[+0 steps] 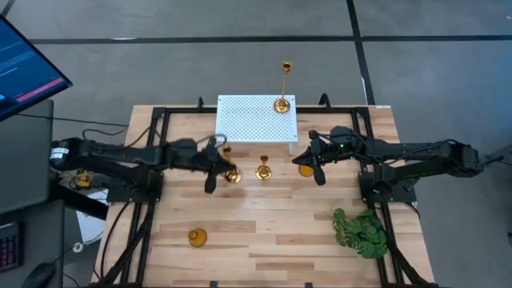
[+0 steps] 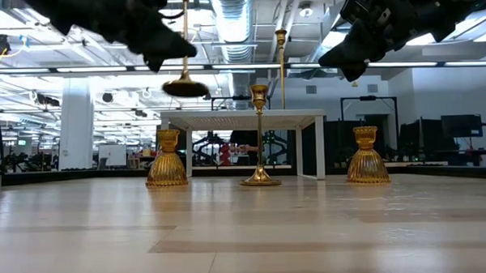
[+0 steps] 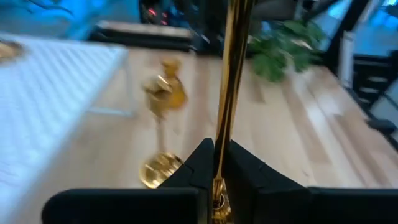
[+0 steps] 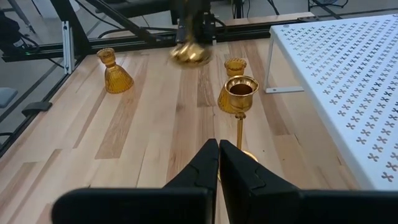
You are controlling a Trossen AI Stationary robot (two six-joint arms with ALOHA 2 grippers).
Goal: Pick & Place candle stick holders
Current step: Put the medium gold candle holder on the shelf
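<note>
Brass candle stick (image 3: 231, 87) clamped upright in closed left gripper (image 3: 217, 163), lifted above the table (image 1: 272, 216).

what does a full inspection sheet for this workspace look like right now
surface: wooden table with a white perforated stand at its far side
job's things: tall candlestick on the stand; short candlestick on the table; one squat holder near the front, one by the right arm, one beside the stand
clutter: green plant, front right
grippers: left gripper shut on a brass candlestick, lifted off the table; right gripper shut, holding nothing
cables: dark cables off the table's left
surroundings: monitor at left; open hall behind
</note>
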